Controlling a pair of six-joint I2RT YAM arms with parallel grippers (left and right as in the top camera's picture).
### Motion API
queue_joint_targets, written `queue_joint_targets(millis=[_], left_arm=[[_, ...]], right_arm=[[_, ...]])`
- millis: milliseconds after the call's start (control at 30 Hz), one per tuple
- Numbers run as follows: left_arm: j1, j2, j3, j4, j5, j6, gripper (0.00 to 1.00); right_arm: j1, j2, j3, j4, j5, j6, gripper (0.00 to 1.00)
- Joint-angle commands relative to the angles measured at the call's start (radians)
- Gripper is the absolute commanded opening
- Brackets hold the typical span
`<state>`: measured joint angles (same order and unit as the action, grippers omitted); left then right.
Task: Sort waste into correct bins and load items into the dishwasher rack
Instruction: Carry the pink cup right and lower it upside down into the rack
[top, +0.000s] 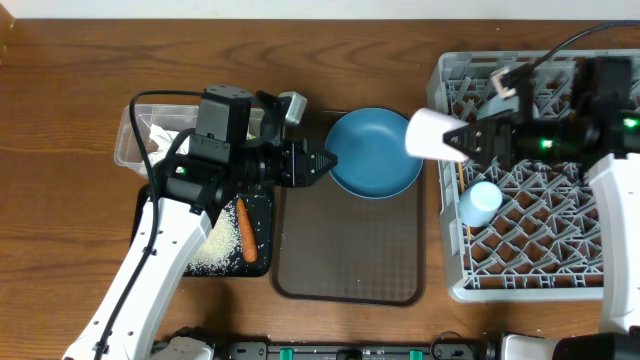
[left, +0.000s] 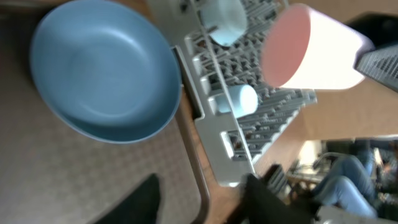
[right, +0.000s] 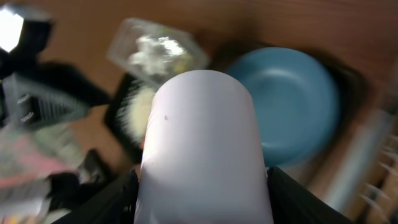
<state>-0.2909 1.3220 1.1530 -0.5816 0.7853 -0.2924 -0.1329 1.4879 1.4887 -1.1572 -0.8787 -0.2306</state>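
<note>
The round dark blue plate (top: 375, 152) lies at the back of the brown tray; it also shows in the left wrist view (left: 102, 68) and the right wrist view (right: 292, 106). My left gripper (top: 320, 160) is open and empty, just left of the plate, its fingers over the tray's edge (left: 205, 202). My right gripper (top: 462, 140) is shut on the pink cup (top: 430, 135), held on its side in the air between the plate and the grey dishwasher rack (top: 540, 170). The cup fills the right wrist view (right: 202, 143). The light blue cup (top: 480, 202) lies in the rack.
The clear tub (top: 150, 130) at the back left holds white napkins. The black tray (top: 215, 235) in front of it holds white rice and the orange carrot (top: 243, 230). The brown serving tray (top: 350, 250) lies between the black tray and the rack.
</note>
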Motion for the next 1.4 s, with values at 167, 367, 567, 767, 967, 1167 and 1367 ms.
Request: queue_joint_targets(millis=[167,367,567,767,967,1167,1367], left_arm=[[0.000,0.004,-0.005,-0.018,-0.065,0.004,0.87],[0.000,0.004,-0.005,-0.018,-0.065,0.004,0.92],[0.000,0.004,-0.005,-0.018,-0.065,0.004,0.95],[0.000,0.004,-0.005,-0.018,-0.065,0.004,0.98],[0.000,0.004,-0.005,-0.018,-0.065,0.004,0.99],[0.000,0.004,-0.005,-0.018,-0.065,0.004,0.99],[0.000,0.004,-0.005,-0.018,-0.065,0.004,0.99]], right_arm=[[-0.013,-0.018,0.188,-0.123,0.522,0.220,0.38],[-0.010,-0.010,0.197,-0.150,0.642,0.261,0.38],[-0.010,0.025,0.197,-0.141,0.643,0.260,0.35],[-0.010,0.069,0.197,-0.148,0.684,0.260,0.33],[-0.013,0.072,0.197,-0.179,0.839,0.291,0.32],[-0.013,0.074,0.197,-0.189,0.879,0.305,0.33],[-0.014,0.086,0.197,-0.187,0.879,0.305,0.33]])
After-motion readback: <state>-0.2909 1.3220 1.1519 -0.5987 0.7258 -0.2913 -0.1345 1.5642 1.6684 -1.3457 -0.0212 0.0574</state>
